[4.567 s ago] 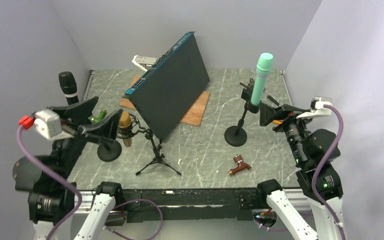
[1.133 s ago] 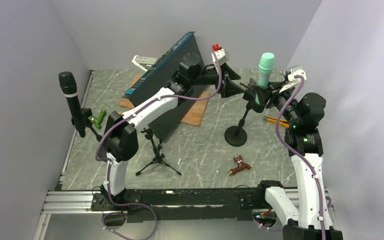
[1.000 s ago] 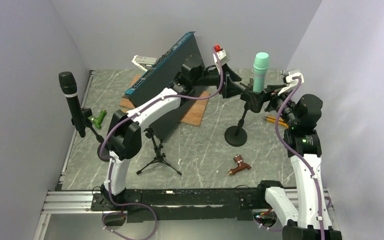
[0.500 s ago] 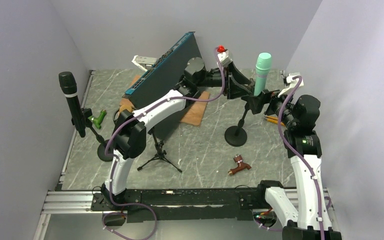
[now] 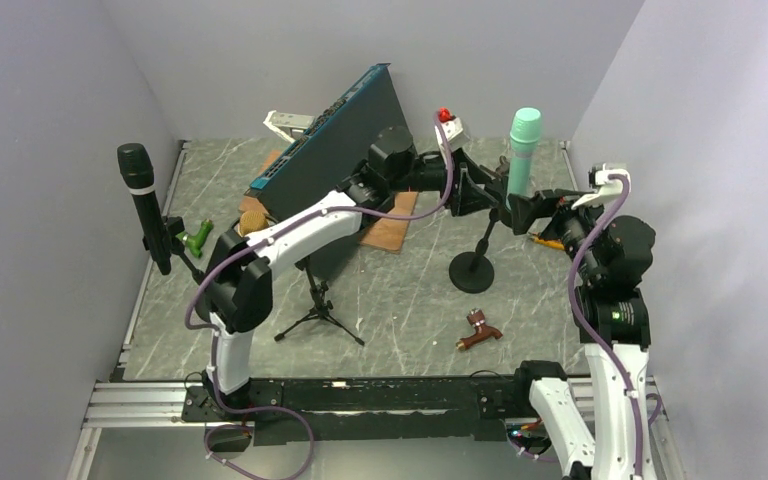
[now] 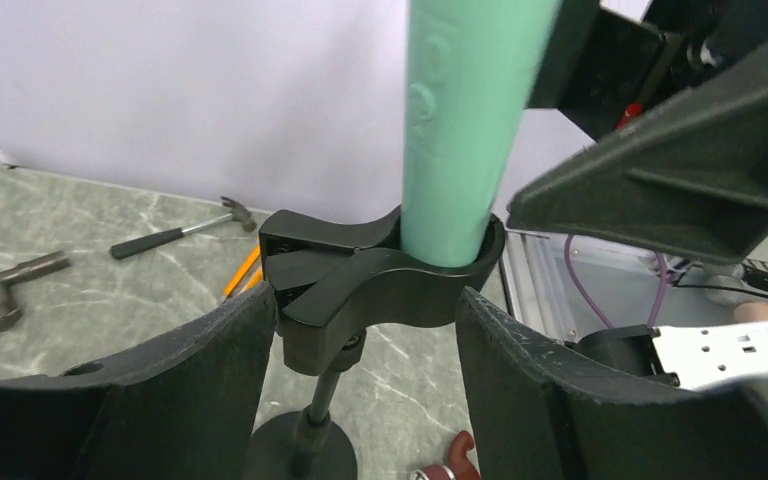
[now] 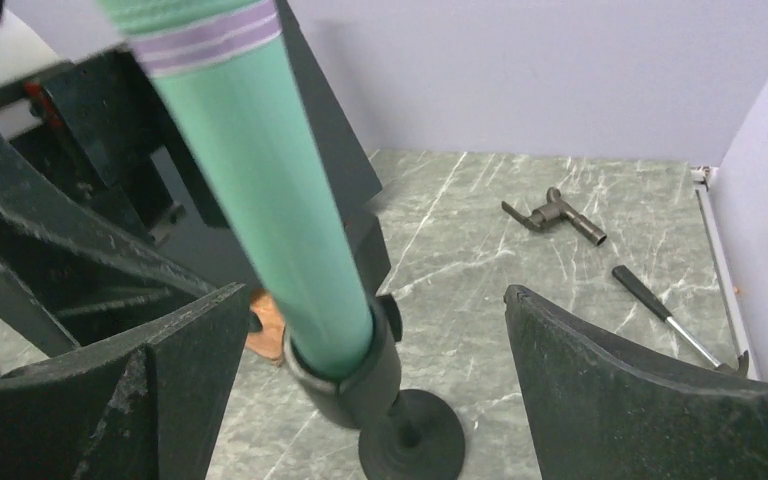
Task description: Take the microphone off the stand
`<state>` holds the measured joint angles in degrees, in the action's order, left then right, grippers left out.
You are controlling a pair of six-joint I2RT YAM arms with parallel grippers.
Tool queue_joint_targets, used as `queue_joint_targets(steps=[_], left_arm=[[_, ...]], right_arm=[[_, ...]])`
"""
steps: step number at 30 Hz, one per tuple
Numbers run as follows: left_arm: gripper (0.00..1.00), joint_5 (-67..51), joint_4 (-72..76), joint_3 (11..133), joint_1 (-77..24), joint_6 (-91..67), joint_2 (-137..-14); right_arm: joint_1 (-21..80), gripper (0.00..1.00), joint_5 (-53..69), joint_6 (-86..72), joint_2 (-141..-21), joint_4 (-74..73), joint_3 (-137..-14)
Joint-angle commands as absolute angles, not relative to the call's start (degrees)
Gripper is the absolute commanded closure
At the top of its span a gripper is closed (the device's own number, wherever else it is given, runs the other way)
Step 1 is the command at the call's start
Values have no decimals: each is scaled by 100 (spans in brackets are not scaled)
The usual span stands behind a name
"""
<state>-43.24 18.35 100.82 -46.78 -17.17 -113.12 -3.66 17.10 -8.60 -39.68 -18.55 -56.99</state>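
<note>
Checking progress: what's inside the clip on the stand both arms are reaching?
The green microphone stands in the clip, not yet out. The clip hides its bottom end.

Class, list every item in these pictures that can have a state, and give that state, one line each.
mint-green microphone, seated in its clip, not yet removed.
black stand clip, holding the microphone.
left gripper, jaws on either side of the clip; contact unclear.
right gripper, open wide around the microphone, not touching it.
black handheld microphone, seated in its own stand.
</note>
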Motion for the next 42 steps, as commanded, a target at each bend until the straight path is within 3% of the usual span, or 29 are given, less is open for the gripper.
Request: queue_joint_targets(steps=[1, 5, 18, 29, 33, 37, 41, 42], left_arm=[[29, -3686, 1009, 10464, -4692, -1375, -10624], [28, -3086, -142, 10995, -4693, -1256, -10382], [28, -1409, -2232, 10844, -4692, -1020, -8705], [31, -496, -2094, 9152, -4686, -624, -7034], [29, -219, -2596, 9467, -4686, -991, -7029], [27, -103, -3351, 10036, -4680, -1674, -7202], [27, -447, -3640, 10267, -4651, -1822, -7312], [27, -426, -3700, 10315, -4633, -1850, -7340]], right_arm=[[-335, 0, 1789, -898, -3752, -1569, -5426], [-321, 0, 1852, -945, -3737, -1397, -5192], [-135, 3, 1537, -949, -4298, -1645, -5434], [-23, 41, 2065, -257, -4568, -1204, -5333], [-26, 64, 2460, -102, -4765, -1161, -5458], [-21, 78, 3100, 186, -4902, -971, -5494], [-20, 100, 3809, 189, -5124, -771, -5572], [-25, 100, 3924, 144, -5180, -747, -5599]])
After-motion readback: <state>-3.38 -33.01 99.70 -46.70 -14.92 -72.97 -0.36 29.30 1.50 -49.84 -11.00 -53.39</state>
